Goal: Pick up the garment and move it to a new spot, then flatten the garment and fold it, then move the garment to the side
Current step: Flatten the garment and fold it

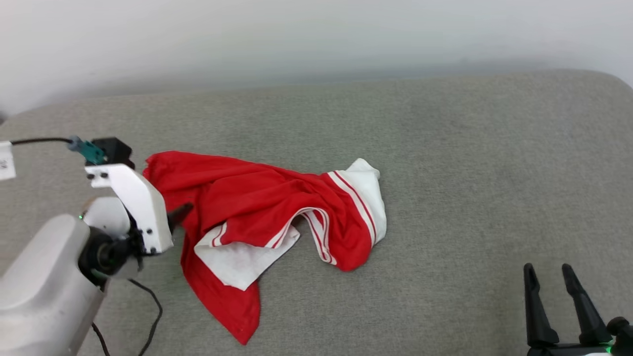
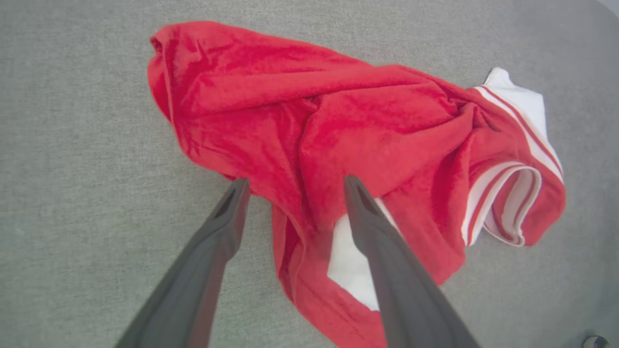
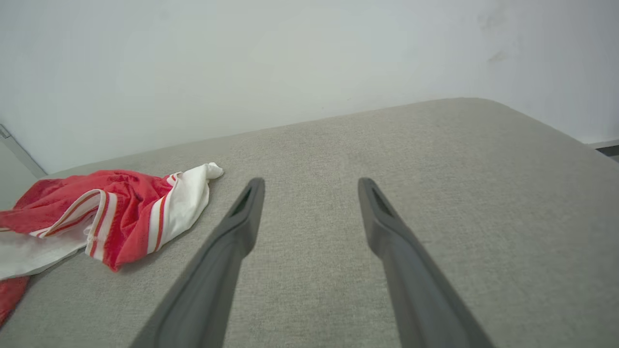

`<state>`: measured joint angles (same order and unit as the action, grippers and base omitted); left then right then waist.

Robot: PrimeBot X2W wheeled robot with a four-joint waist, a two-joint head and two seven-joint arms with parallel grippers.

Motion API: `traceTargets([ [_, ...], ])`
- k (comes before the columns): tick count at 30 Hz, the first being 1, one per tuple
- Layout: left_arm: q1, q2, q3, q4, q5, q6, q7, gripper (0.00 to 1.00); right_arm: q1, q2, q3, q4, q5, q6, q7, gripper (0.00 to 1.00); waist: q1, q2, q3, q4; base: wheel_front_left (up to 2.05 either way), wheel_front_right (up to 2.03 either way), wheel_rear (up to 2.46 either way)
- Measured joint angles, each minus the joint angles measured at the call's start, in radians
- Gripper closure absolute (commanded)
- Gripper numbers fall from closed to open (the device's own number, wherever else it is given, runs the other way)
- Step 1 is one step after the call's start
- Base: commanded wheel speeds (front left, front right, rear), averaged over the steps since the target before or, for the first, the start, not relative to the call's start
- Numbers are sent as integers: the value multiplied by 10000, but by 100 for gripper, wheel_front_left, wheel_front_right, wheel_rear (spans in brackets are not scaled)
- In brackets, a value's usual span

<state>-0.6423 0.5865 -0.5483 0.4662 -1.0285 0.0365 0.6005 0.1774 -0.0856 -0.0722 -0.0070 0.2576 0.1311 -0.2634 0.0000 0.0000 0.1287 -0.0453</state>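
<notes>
A: Red garment (image 1: 257, 198), crumpled, left of centre on the cushion (image 1: 470, 173). Where from the fingers?
B: Left gripper (image 2: 295, 180) hangs over its left end, fingers spread, gripping nothing. Long axis runs left to right; white sleeve (image 1: 368, 193) at the right end.
A: Right gripper (image 1: 547, 269)?
B: Spread open too, empty, at the near right corner, well apart from the cloth. Left arm is nearer, I judge. A cable (image 1: 158, 301) trails by the near left corner; nothing else in the way.
</notes>
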Motion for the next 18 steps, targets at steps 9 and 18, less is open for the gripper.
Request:
traceTargets([
  [9,1113,-117,-617,-1120,-150,121,711,0,-12,-38,142,-77,127,0,0,0,0,0,-104,246,0,0,0],
  [18,1160,-314,-464,-976,-291,224,374,0,-254,-17,165,-86,190,0,0,0,0,0,354,-85,0,0,0],
])
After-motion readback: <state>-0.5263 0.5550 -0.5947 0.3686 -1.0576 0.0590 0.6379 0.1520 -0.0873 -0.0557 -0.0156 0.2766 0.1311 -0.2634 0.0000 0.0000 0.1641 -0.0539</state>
